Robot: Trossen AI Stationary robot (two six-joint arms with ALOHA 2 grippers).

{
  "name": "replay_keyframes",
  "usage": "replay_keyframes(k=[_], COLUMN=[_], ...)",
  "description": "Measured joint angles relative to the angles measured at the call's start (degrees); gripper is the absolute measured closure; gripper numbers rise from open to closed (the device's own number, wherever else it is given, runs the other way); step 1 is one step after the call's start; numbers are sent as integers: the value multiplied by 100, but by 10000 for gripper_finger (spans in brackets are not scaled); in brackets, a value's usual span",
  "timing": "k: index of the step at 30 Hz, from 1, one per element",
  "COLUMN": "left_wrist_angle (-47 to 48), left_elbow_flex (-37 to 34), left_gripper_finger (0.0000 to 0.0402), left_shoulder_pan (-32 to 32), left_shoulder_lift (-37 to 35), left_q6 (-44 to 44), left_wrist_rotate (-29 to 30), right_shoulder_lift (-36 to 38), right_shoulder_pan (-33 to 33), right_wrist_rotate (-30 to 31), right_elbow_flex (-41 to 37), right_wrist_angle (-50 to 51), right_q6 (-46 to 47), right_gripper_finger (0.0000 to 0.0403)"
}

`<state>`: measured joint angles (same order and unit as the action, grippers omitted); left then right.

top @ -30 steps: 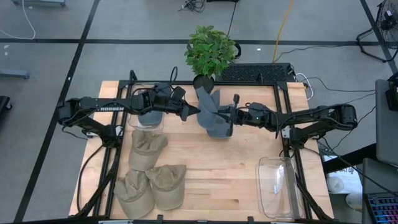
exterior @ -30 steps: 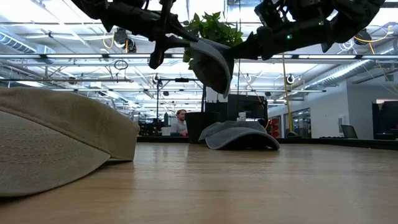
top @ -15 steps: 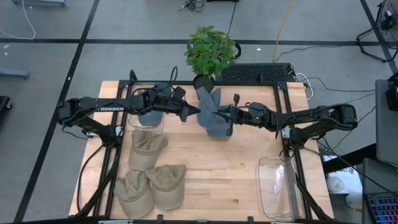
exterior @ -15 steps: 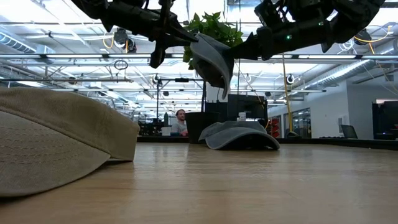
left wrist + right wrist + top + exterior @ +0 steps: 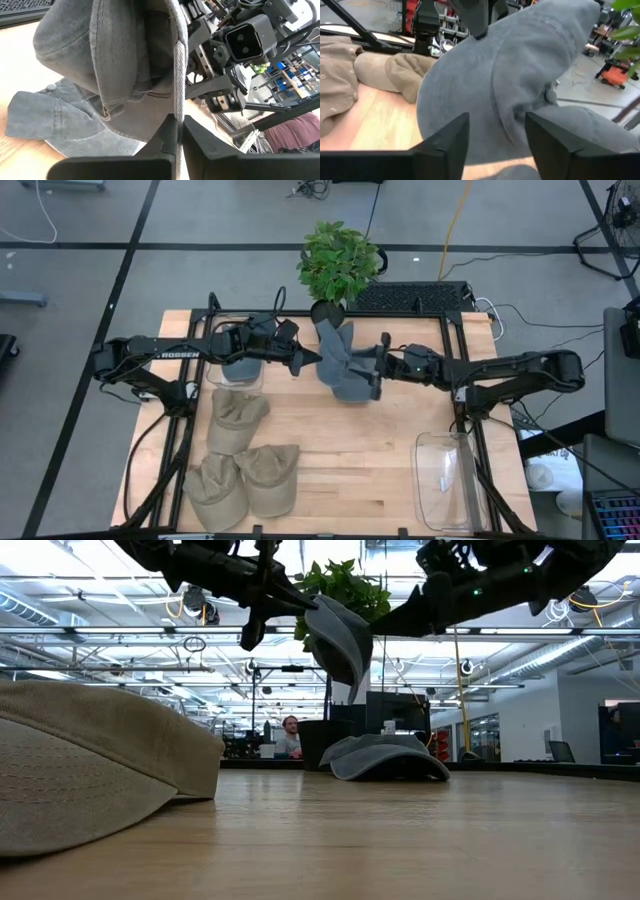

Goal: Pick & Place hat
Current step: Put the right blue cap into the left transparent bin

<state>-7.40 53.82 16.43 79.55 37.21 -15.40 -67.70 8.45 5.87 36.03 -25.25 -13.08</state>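
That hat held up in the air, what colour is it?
Grey hat; clearest in the left wrist view.

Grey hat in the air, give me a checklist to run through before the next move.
1. Left pincer shut on the hat brim: ok.
2. Hat lifted off the table: ok.
3. Hat apart from the second hat lying below it: ok.
4. Right pincer open: ok.
5. Right pincer's fingers around the hat: cannot tell; the hat fills the view just ahead of them.
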Motion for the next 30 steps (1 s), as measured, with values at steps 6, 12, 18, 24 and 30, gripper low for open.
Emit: replay_keyframes(k=[6,12,18,24,30], left_wrist_angle=[-2,-267,-635,220,1034], left_elbow_flex=[0,0,0,-7,0], left_gripper_finger=[389,393,395,395,395], left_shoulder_pan=[0,121,216,350,478], left_shoulder_lift=[0,0,-135,-265,-704], left_q6=[1,-463,-1081,-1400,-1722], left_wrist_rotate=[-14,-879,-1609,-1501,-1431], right_shoulder_lift=[805,1590,1881,1876,1884], right_shoulder_pan=[-9,-70,-70,-70,-70], right_wrist_rotate=[0,-1,4,4,4], right_elbow_flex=[0,0,0,0,0], right_wrist_angle=[1011,1930,2352,2456,2427], right_q6=[169,466,669,795,793], right_gripper_finger=[178,175,187,192,193])
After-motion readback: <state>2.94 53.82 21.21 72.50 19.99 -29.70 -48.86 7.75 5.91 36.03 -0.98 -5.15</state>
